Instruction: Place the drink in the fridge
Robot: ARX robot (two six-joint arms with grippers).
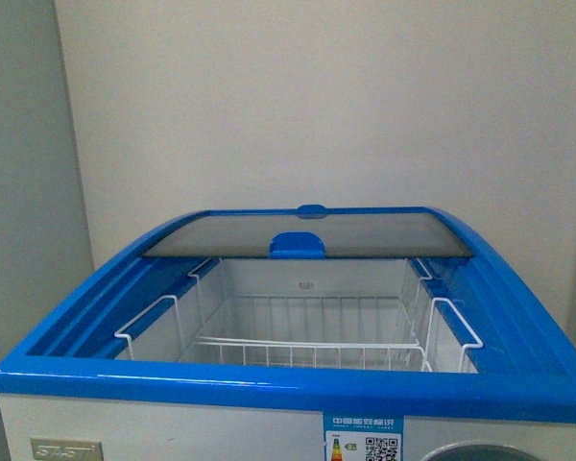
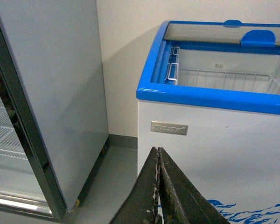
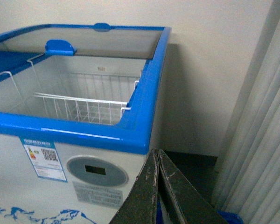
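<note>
The fridge (image 1: 269, 384) is a white chest cooler with a blue top rim, right in front of me. Its glass lid (image 1: 307, 233) is slid back, so the inside is open, with white wire baskets (image 1: 307, 346) in it. The fridge also shows in the left wrist view (image 2: 210, 95) and the right wrist view (image 3: 84, 130). No drink is in view in any frame. My left gripper (image 2: 157, 151) is shut and empty, low in front of the fridge's white front. My right gripper (image 3: 157, 154) is shut and empty, by the fridge's right front corner.
A tall grey upright fridge (image 2: 51, 93) with a glass door stands to the left of the chest cooler, a strip of floor (image 2: 107, 186) between them. A pale curtain (image 3: 256, 140) hangs to the right. A wall (image 1: 317, 106) is behind.
</note>
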